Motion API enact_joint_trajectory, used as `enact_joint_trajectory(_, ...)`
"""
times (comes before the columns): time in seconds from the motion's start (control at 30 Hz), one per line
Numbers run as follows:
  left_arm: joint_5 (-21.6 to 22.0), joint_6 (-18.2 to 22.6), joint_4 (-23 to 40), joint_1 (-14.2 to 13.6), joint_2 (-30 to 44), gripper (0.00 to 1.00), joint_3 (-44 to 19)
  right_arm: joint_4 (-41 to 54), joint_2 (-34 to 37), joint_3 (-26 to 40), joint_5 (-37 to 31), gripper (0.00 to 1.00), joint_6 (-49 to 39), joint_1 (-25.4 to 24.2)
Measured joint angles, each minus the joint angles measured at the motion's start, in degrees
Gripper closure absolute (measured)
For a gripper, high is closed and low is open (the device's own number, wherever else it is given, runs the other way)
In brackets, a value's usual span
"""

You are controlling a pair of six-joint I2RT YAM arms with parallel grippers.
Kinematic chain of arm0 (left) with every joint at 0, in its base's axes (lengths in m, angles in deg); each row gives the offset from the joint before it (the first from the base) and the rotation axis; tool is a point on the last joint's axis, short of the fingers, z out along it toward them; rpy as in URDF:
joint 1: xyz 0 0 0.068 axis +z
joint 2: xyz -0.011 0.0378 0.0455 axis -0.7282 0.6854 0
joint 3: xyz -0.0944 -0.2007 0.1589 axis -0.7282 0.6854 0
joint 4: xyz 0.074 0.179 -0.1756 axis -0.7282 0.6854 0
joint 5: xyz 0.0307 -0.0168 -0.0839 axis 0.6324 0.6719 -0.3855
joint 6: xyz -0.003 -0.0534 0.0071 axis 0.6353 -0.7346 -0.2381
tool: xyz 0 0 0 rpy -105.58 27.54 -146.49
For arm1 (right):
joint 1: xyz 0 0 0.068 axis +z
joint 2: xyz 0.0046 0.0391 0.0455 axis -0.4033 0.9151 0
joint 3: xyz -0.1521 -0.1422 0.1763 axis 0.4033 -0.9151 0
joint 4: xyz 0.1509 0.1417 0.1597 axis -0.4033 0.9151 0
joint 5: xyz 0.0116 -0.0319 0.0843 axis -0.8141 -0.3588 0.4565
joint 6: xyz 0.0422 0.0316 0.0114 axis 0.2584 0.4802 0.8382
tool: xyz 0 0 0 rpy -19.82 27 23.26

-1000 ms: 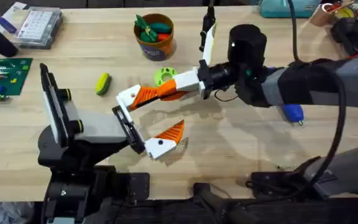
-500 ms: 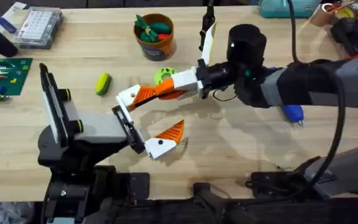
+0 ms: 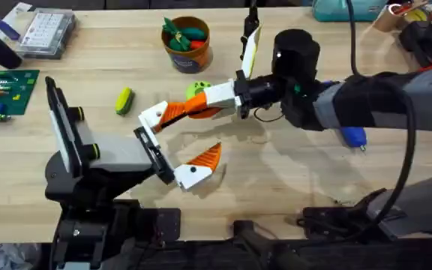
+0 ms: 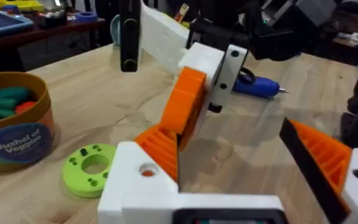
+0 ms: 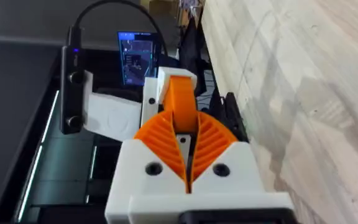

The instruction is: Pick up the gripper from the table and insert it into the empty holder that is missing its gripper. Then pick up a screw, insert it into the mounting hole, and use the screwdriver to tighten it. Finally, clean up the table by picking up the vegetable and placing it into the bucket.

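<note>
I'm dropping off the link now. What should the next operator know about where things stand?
Right pincer: shut on the orange gripper, holding it above the table with its white plate next to the holder. I can't confirm it is seated.
Left pincer: open; its arm presents the holder.
Screwdriver: lying on the table beside the right arm.
Vegetable: yellow-green, on the table left of the bucket.
Done: gripper picked up and brought to the holder.
Left: seat it, then the screw (I can't pick one out), tightening, and the vegetable into the bucket.
</note>
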Motion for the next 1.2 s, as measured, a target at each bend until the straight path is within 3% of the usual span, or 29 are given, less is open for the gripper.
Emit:
enact_joint_trajectory(0.17, 1.9, 0.0, -0.2, 0.3, 0.0, 0.015, 0.0, 0.2, 0.0, 0.9, -2.9, 0.993, 0.2, 1.1)
enact_joint_trajectory(0.77, 2.2, 0.0, -0.3, 0.3, 0.0, 0.015, 0.0, 0.2, 0.0, 1.0, -3.6, 0.993, 1.0, 1.2)
enact_joint_trajectory(1.2, 4.3, -0.5, -0.4, 0.9, 0.0, 0.015, 0.0, -0.3, 0.0, 1.0, -8.8, 0.993, 2.1, 3.1)
